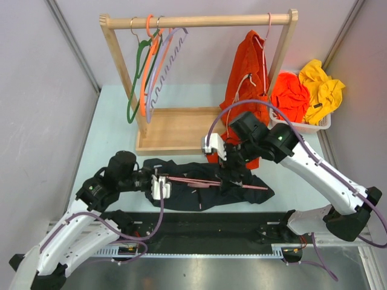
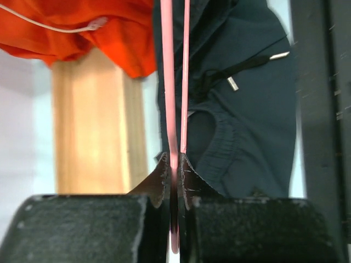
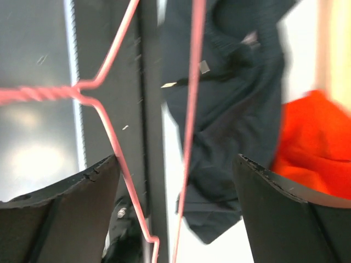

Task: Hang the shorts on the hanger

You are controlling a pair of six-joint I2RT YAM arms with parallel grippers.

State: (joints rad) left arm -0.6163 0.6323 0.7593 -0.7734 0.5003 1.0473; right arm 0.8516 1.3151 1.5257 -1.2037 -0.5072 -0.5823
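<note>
1. Pale wooden rack [image 1: 181,130], square-framed, at rear of table [image 1: 109,121].
2. Dark, soft shorts [image 1: 181,193], crumpled flat on table just before rack base; drawstring metal-tipped.
3. Thin pink wire hanger [image 1: 199,181], held above shorts.
4. Left gripper [image 2: 174,164], clamped tight on hanger rod.
5. Right gripper [image 3: 175,164], spread wide, hanger wire between fingers.
</note>
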